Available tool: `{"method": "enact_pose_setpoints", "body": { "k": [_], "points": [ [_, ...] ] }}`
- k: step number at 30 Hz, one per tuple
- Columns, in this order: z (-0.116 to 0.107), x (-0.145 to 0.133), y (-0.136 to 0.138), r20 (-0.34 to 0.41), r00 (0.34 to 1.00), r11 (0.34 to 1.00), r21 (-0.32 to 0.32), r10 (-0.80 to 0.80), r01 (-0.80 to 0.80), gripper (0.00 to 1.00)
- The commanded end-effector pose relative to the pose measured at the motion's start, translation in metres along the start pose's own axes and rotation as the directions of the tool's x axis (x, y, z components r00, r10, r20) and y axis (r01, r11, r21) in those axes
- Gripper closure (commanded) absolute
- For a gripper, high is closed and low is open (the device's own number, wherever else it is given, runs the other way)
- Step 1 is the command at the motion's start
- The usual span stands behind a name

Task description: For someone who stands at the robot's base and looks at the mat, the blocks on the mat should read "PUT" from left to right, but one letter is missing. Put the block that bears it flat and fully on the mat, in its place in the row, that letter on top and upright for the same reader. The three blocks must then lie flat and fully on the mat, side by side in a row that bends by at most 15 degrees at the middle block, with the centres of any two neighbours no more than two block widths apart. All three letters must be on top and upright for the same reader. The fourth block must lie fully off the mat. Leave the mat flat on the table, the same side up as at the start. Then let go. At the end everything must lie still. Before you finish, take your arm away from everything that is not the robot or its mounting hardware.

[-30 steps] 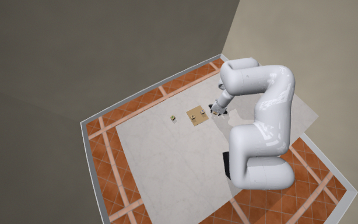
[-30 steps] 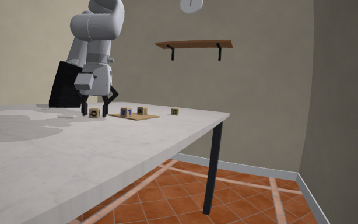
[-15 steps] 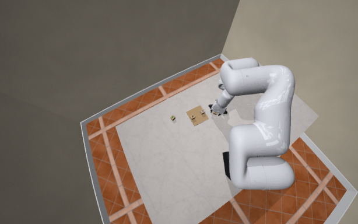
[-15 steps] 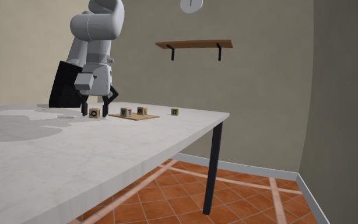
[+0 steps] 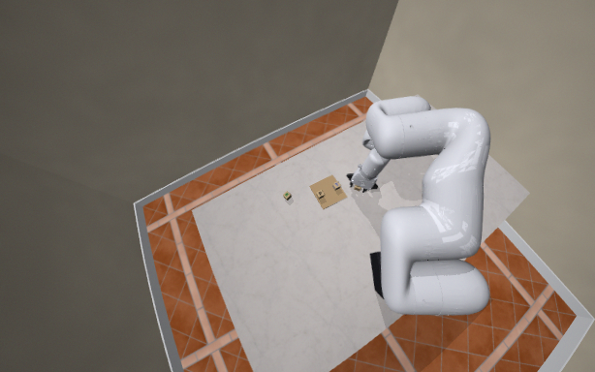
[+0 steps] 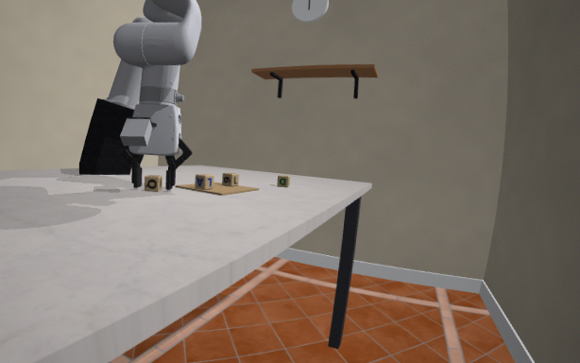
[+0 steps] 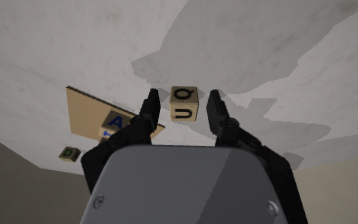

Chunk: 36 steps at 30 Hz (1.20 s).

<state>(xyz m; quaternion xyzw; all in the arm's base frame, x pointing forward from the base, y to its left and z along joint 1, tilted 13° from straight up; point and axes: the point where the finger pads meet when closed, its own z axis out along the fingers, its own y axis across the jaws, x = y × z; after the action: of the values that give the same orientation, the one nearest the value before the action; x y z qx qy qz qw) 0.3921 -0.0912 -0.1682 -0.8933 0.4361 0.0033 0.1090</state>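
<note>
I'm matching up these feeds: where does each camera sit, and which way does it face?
Top: high above, looking down on table, mat and whole arm.
Exterior: near table height, off to one side, facing the gripper and far wall.
Wrist: on the gripper, looking down past its fingers.
All three share the block between the open fingers.

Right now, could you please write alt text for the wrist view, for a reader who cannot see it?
The open black two-finger gripper straddles a small wooden letter block on the pale marbled table, a finger on either side, gaps showing. The block shows Q and U on two visible faces. Behind left, a tan mat carries a block with a blue A; a green-lettered block lies off the mat.
</note>
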Motion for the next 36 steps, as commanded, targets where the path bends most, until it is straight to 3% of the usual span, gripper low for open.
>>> {"method": "enact_pose_setpoints", "body": {
  "k": [1, 5, 6, 22, 23, 36],
  "points": [
    [-0.0010, 0.0013, -0.0007, -0.002, 1.000, 1.000, 0.001, 0.000, 0.000, 0.31],
    [-0.0010, 0.0013, -0.0007, -0.002, 1.000, 1.000, 0.001, 0.000, 0.000, 0.31],
    [-0.0010, 0.0013, -0.0007, -0.002, 1.000, 1.000, 0.001, 0.000, 0.000, 0.53],
    [-0.0010, 0.0013, -0.0007, -0.002, 1.000, 1.000, 0.001, 0.000, 0.000, 0.53],
    [-0.0010, 0.0013, -0.0007, -0.002, 1.000, 1.000, 0.001, 0.000, 0.000, 0.73],
    [-0.0010, 0.0013, -0.0007, -0.002, 1.000, 1.000, 0.001, 0.000, 0.000, 0.73]
  ]
}}
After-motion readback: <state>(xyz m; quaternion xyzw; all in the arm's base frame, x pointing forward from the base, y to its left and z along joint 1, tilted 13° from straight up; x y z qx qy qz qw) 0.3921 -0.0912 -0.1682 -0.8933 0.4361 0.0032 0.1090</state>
